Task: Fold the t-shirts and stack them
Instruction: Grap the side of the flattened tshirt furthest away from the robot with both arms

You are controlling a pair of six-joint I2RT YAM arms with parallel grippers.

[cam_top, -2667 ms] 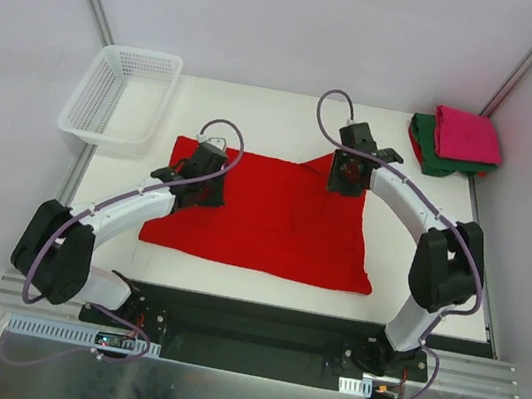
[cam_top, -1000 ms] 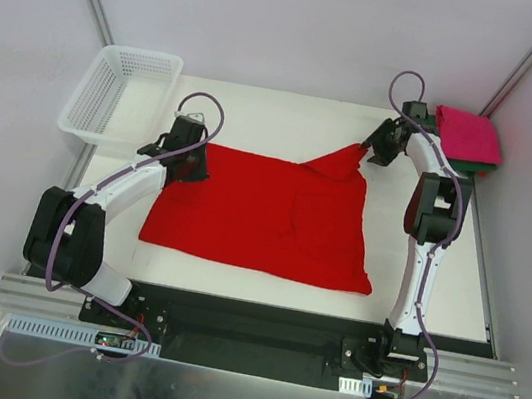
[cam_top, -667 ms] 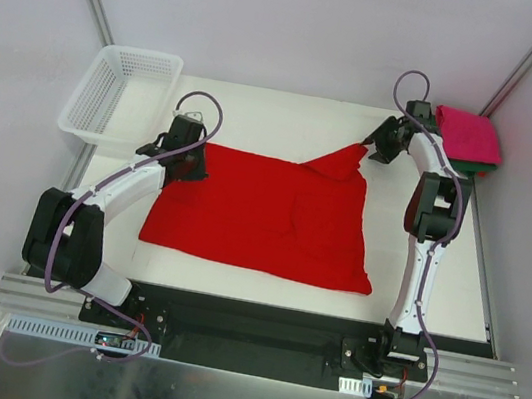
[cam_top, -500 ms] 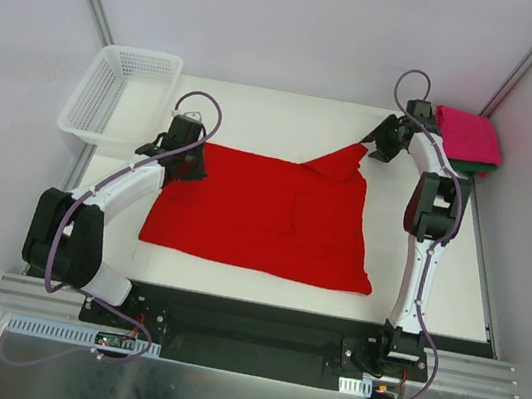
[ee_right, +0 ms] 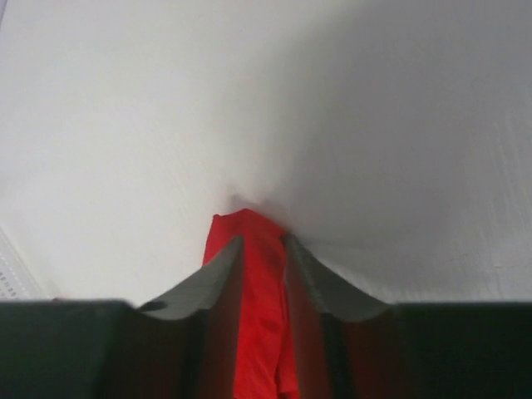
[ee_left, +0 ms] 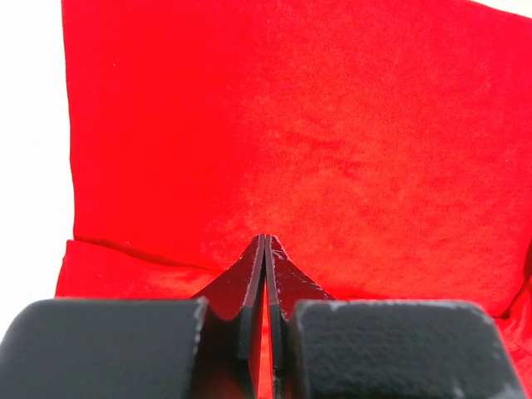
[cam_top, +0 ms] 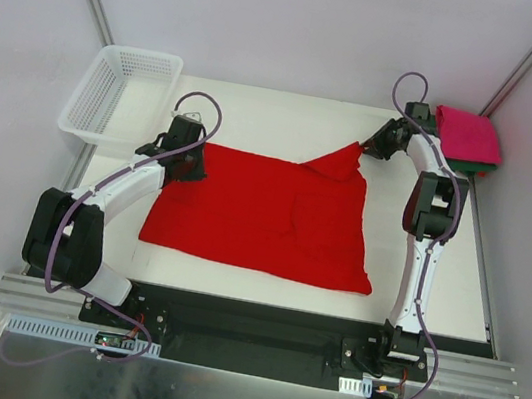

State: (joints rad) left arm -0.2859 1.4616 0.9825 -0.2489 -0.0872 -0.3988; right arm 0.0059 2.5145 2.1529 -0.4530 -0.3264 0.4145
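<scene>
The white table (cam_top: pixel 260 108) carries all items. The red t-shirt (cam_top: pixel 264 214) lies spread at table centre, long axis running left to right. Its far right corner is drawn into a peak pointing toward the far right. The white mesh basket (cam_top: pixel 120 96) sits at the far left corner. The magenta t-shirt (cam_top: pixel 466 135) rests folded on the dark green t-shirt (cam_top: pixel 461 169) at the far right corner. The right gripper (ee_right: pixel 259 241) pinches the peaked corner. The left gripper (ee_left: pixel 265 241) is pressed together at the shirt's left edge; any cloth caught cannot be determined.
</scene>
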